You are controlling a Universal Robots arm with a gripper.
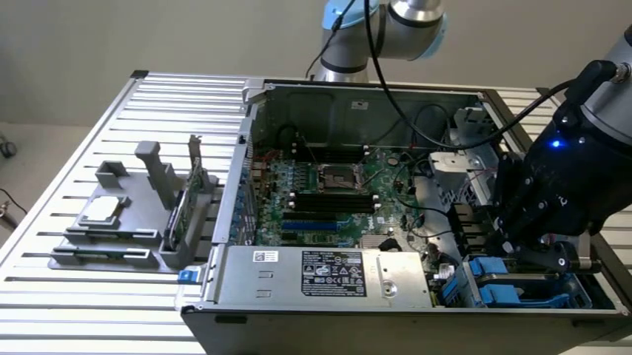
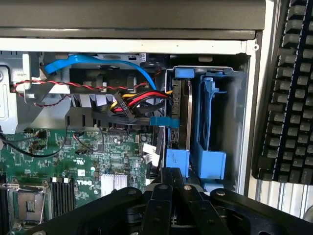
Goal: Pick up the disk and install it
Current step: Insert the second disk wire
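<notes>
The black gripper [image 2: 171, 188] is seen clenched, nothing visibly grasped. The blue-railed silver-grey disk [image 2: 182, 122] appears seated edge-on in the blue drive bay [image 2: 211, 161], at the open computer case's [image 1: 326, 87] four o'clock corner.

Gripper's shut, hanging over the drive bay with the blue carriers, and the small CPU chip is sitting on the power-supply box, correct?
Not quite. The CPU chip rests on the grey holder outside the case, not on the power-supply box; the exterior view shows it. The rest stands: the shut gripper hangs over the drive bay's blue carriers.
</notes>
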